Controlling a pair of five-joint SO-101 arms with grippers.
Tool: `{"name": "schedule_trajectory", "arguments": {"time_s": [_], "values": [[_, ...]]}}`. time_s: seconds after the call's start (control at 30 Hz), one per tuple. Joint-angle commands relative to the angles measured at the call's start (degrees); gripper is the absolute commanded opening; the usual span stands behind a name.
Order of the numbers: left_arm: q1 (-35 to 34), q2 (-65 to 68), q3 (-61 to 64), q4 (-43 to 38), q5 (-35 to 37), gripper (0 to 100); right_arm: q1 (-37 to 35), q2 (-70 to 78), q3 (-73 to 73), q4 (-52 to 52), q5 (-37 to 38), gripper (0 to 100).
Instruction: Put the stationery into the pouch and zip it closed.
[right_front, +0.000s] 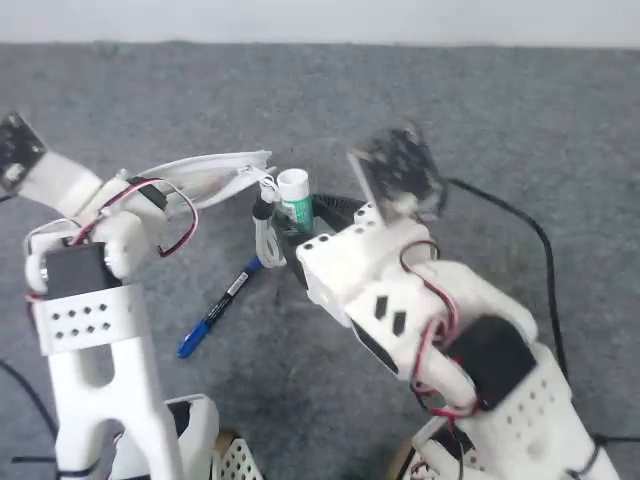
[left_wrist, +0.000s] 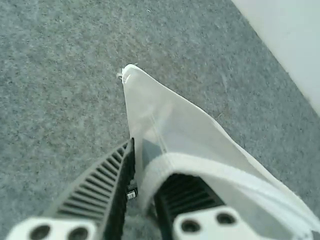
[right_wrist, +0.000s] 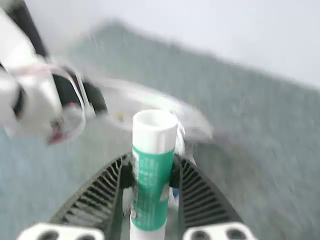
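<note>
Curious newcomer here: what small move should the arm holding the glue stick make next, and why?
Probably ease the glue stick forward into the pouch mouth: the right jaws clamp it just short of the pouch, which the left jaws hold.

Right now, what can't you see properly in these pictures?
- Inside the pouch: left wrist view, its own cloth hides it.
- Its zip: right wrist view, blurred.
- Base of the glue stick: right wrist view, cut off by the edge, between the right hand's fingers.
- Print on the pen: high view, too small.
</note>
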Motion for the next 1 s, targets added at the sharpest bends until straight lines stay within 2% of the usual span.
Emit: {"name": "schedule_trajectory", "arguments": {"time_s": [0.0, 0.3, 0.47, 0.73, 0.97], "values": [[0.3, -3.2, -2.1, -0.2, -1.1, 1, -0.1, -6.9, 7.9, -13.1, -3.3, 0.7], [0.3, -3.1, -2.1, -0.2, -1.1, 1, -0.3, -12.6, 33.3, -51.1, -5.4, 0.7], [0.3, -3.1, -2.1, -0.2, -1.1, 1, -0.3, -12.6, 41.8, -72.3, -4.9, 0.6], [0.4, -3.1, -2.1, -0.3, -1.1, 1, -0.9, -3.8, 40.3, -81.7, -4.5, 0.6], [0.4, -3.1, -1.5, -0.5, -1.1, 1, -1.0, 8.9, 37.0, -94.4, 2.3, 0.6]]}}
